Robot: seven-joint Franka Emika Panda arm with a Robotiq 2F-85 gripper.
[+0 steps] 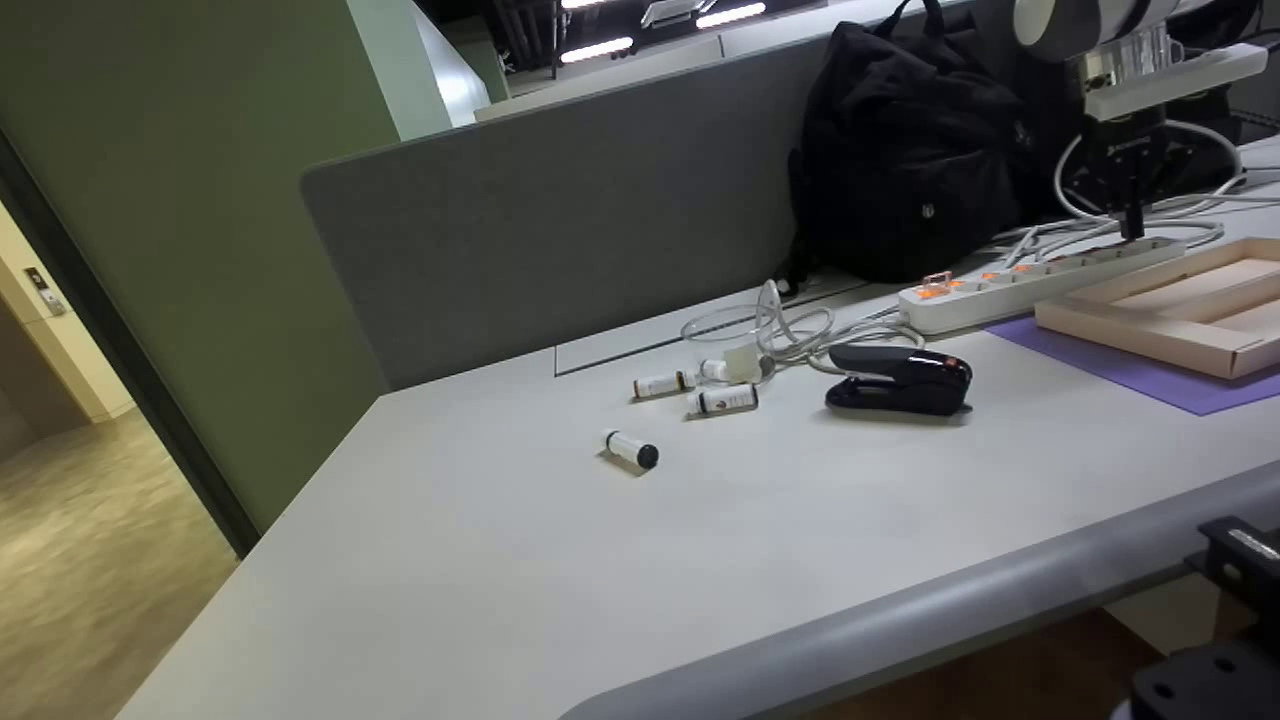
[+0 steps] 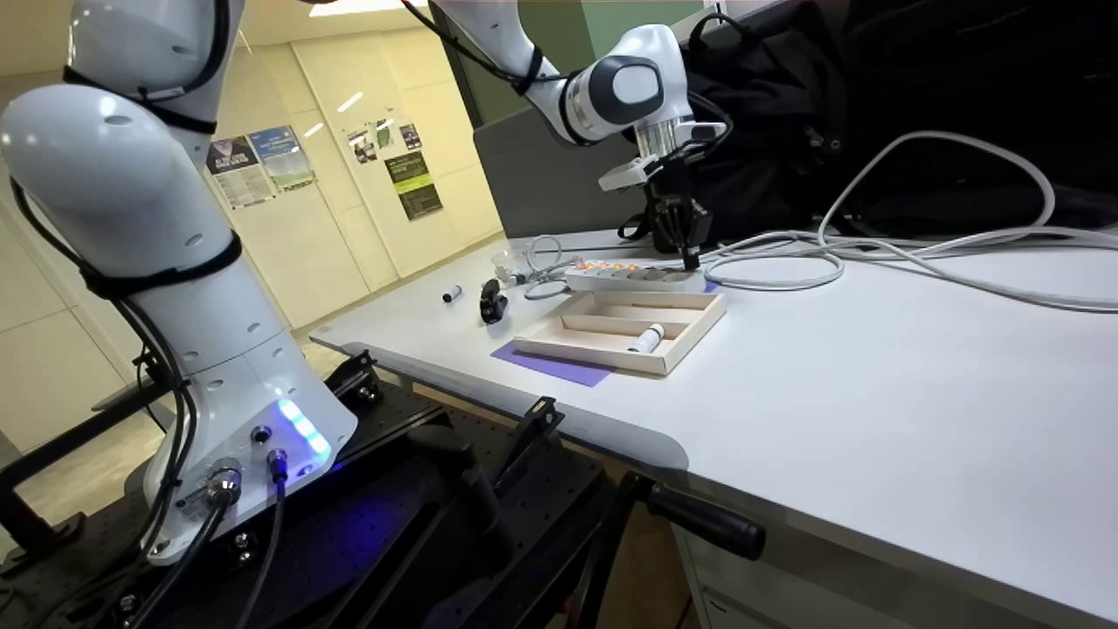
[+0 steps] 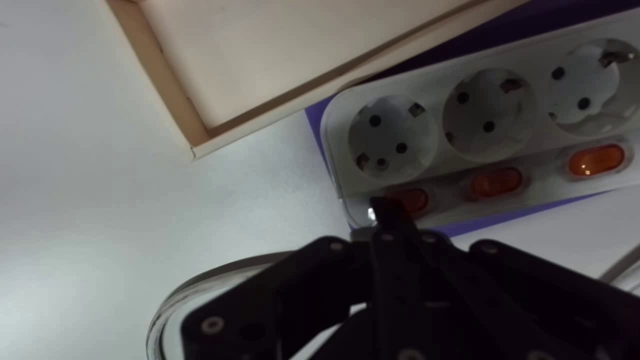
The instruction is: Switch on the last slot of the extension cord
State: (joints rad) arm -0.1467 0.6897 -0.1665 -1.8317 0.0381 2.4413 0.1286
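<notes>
The extension cord, a long white power strip, lies on the table in both exterior views (image 1: 985, 300) (image 2: 603, 281) and fills the right of the wrist view (image 3: 440, 167). Its end switch (image 3: 417, 200) is dark red beside the last round socket (image 3: 392, 137); the neighbouring switch (image 3: 496, 182) is dim and a third (image 3: 596, 160) is brighter orange. My gripper (image 3: 390, 207) is shut and empty, pointing down, its tip over the end switch and partly hiding it. The gripper is at the strip's end in both exterior views (image 1: 1131, 232) (image 2: 690, 260). I cannot tell whether it touches.
A pale wooden tray (image 1: 1140, 322) on a purple sheet (image 1: 1130, 375) lies alongside the strip, with a white bottle (image 2: 647, 339) in it. A black stapler (image 1: 900, 382), small bottles (image 1: 726, 399) and white cable loops (image 2: 777, 281) lie nearby. A black backpack (image 1: 900, 150) stands behind.
</notes>
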